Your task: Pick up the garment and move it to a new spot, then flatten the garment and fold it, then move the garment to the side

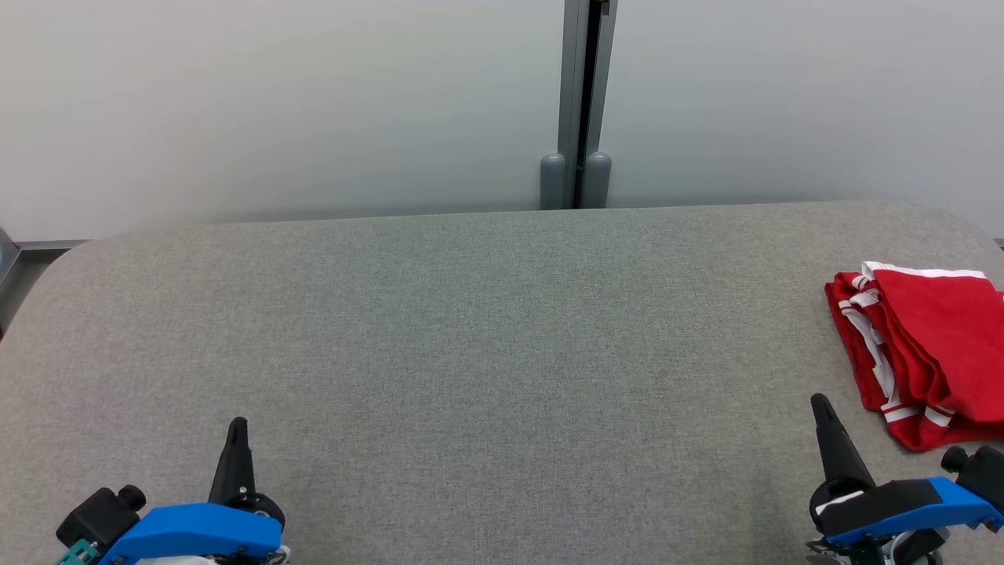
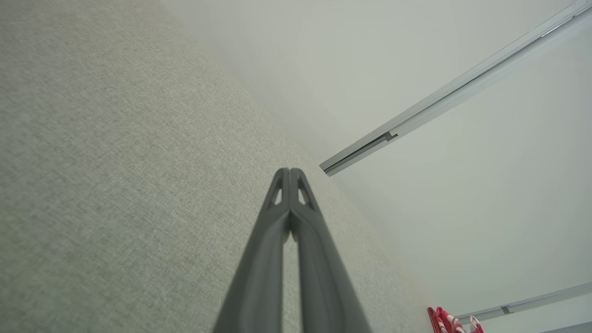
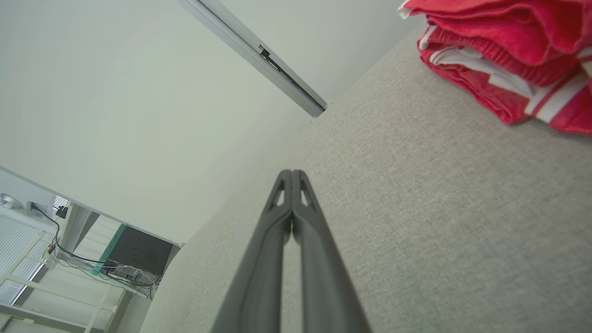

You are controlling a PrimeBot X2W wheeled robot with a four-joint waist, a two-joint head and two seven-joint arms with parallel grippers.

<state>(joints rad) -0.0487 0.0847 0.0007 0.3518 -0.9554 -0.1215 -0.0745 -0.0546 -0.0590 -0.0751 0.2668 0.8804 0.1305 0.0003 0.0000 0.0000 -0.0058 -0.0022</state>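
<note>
The garment (image 1: 925,345) is red with white stripes and lies folded in a stack at the right edge of the grey table (image 1: 471,329). The right wrist view has the garment (image 3: 504,51) at its upper right; a sliver of the garment (image 2: 446,320) appears low in the left wrist view. My left gripper (image 1: 237,425) rests at the lower left over the table, shut and empty, far from the cloth. My right gripper (image 1: 820,402) stands at the lower right, shut and empty, a short way to the left of the garment's near corner. Both pairs of fingers (image 2: 290,172) (image 3: 292,173) press together at their tips.
A pale partition wall with a grey vertical post (image 1: 579,102) runs behind the table. The table's corners are rounded. In the right wrist view a shelf with cables and a dark box (image 3: 138,252) stands beyond the table's far end.
</note>
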